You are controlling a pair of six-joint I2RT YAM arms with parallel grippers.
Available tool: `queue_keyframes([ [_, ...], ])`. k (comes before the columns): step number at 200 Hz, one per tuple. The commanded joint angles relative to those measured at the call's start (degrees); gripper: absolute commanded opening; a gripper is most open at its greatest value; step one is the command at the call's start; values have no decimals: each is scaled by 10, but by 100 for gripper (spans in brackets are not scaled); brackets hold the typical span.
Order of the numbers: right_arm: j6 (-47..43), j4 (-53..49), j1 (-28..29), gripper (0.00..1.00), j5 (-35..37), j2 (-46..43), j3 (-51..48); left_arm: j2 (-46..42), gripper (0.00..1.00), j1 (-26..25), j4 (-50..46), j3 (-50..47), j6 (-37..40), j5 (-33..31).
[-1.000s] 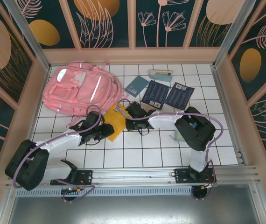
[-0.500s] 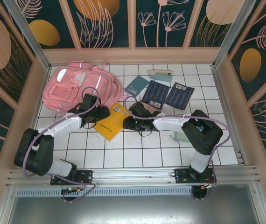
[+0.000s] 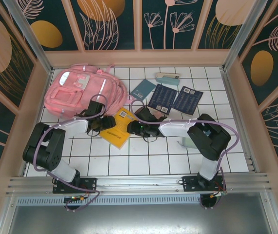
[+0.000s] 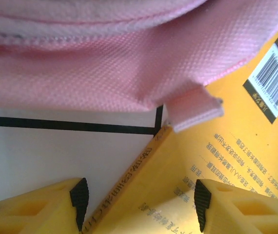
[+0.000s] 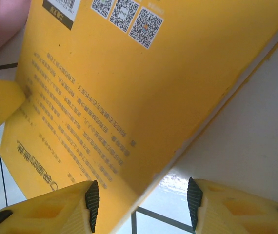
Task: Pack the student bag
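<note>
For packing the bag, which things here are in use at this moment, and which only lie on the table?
In use: bag, yellow book, left gripper, right gripper, both open at the book's edges.
Lying about: teal notebook, dark booklet, second dark booklet, pale case at the back.

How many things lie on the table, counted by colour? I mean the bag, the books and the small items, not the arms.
Pink: 1, the bag
Yellow: 1, the book
Dark blue: 2, the booklets
Teal: 1, a small book
Pale: 2, a small case at the back and a green piece nearer the front
Total: 7 in clear view
</note>
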Motion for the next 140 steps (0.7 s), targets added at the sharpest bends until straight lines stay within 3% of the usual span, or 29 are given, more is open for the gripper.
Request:
queue_keyframes([
  [1,24,3,-13,53,2,0,-14,-23,61,-25,36,-35,-45,89],
  [44,36,-31,-26,46,11,-6,-33,-40,61,-87,82,-74,-116,112],
  [98,43,-47,-29,36,8,1,-38,-10,61,-87,-23,-37,-50,-10],
  [120,38,-11,-29,33,-17,9,-42,12,59,-88,12,-42,-53,31],
  [140,34,21,-29,30,-37,11,-49,11,56,-91,77,-56,-75,118],
])
